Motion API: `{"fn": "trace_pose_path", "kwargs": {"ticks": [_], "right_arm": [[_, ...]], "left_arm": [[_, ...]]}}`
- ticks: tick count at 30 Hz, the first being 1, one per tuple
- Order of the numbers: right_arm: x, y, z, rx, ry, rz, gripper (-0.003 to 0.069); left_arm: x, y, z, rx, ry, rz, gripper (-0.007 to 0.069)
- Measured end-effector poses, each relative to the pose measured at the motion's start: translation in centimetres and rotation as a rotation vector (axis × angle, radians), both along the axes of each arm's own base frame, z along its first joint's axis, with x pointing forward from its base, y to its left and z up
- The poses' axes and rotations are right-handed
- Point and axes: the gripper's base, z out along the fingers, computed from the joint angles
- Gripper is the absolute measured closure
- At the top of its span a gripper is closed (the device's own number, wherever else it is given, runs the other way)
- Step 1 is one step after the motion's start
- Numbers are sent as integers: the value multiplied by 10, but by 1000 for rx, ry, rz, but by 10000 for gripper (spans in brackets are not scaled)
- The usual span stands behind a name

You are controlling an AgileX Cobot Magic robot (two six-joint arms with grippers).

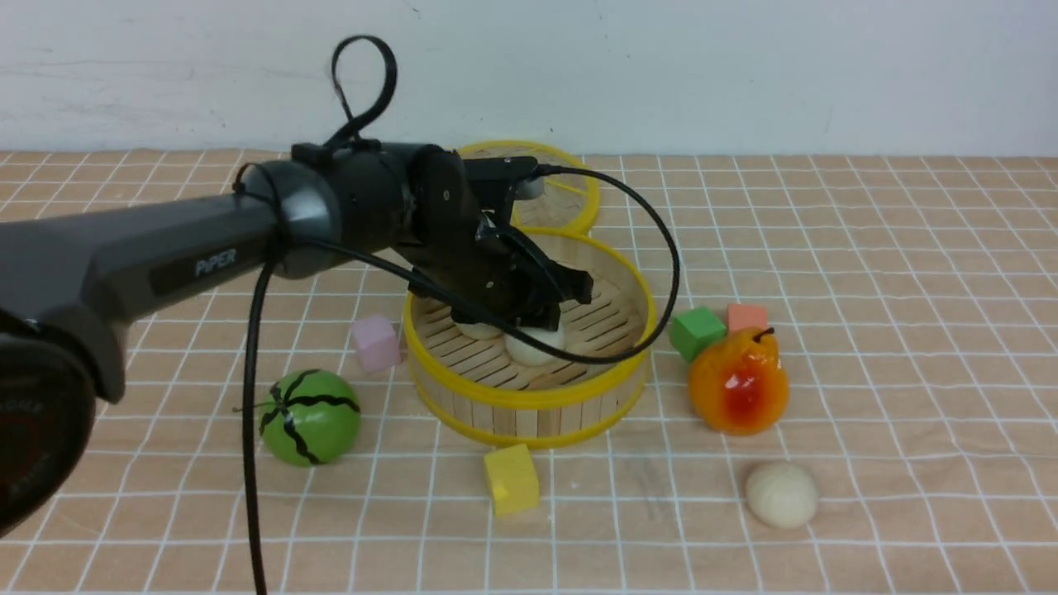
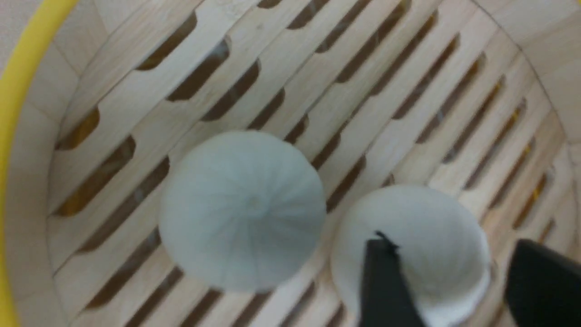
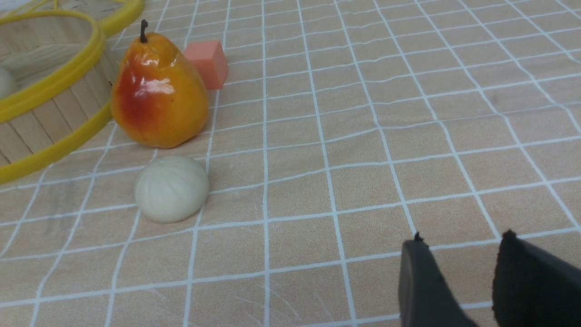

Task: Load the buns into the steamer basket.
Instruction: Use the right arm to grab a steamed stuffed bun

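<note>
Though front cam hides it, L fingers (image 2: 386, 281) are above bun (image 2: 422, 227), parted (R fingers (image 3: 422, 281) too).

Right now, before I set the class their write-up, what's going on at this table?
The left gripper is down inside the steamer basket, its fingers just above one bun; it isn't gripping it. A second bun lies beside it on the slats. The third bun sits on the table near the pear, not yet moved. The right gripper hangs open low over the table, holding nothing.
</note>
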Motion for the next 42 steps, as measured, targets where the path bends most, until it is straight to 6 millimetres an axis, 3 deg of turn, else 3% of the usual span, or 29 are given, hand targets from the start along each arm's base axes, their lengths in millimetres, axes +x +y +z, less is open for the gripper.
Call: {"fn": "trace_pose_path", "kwargs": {"ticks": [3, 4, 6, 7, 10, 12, 13, 14, 17, 18, 20, 22, 23, 24, 26, 27, 31, 32, 35, 39, 42], "right_arm": [[0, 0, 0, 0, 0, 0, 419], [0, 0, 0, 0, 0, 0, 419], [0, 0, 0, 0, 0, 0, 419], [0, 0, 0, 0, 0, 0, 419], [0, 0, 0, 0, 0, 0, 419], [0, 0, 0, 0, 0, 0, 419], [0, 0, 0, 0, 0, 0, 419], [0, 0, 0, 0, 0, 0, 419], [0, 0, 0, 0, 0, 0, 419], [0, 0, 0, 0, 0, 0, 419], [0, 0, 0, 0, 0, 0, 419], [0, 0, 0, 0, 0, 0, 419], [0, 0, 0, 0, 0, 0, 419], [0, 0, 0, 0, 0, 0, 419], [0, 0, 0, 0, 0, 0, 419], [0, 0, 0, 0, 0, 0, 419], [0, 0, 0, 0, 0, 0, 419], [0, 0, 0, 0, 0, 0, 419], [0, 0, 0, 0, 0, 0, 419], [0, 0, 0, 0, 0, 0, 419], [0, 0, 0, 0, 0, 0, 419]], "left_arm": [[-9, 4, 25, 28, 11, -31, 123], [-15, 8, 51, 43, -16, -51, 96], [-24, 14, 79, 62, -35, -67, 85], [-33, 19, 102, 70, -60, -74, 83], [-69, 41, 175, 74, -151, -81, 99], [-101, 59, 216, 60, -208, -82, 136], [-104, 60, 220, 57, -220, -81, 141], [-128, 73, 242, 53, -248, -80, 182], [-181, 102, 277, 50, -284, -75, 312], [-184, 103, 278, 51, -282, -74, 322], [-221, 122, 291, 10, -328, -47, 446], [-238, 131, 294, -8, -344, -37, 501], [-264, 145, 288, -17, -351, -30, 587], [-263, 144, 286, -12, -341, -31, 595], [-292, 159, 268, -11, -326, -25, 638], [-297, 162, 264, -13, -320, -23, 638], [-342, 183, 200, -73, -273, 14, 638], [-344, 183, 197, -75, -276, 14, 638], [-359, 189, 157, -156, -316, 35, 638], [-375, 197, 121, -224, -402, 54, 638], [-380, 201, 113, -253, -450, 59, 638]]}}
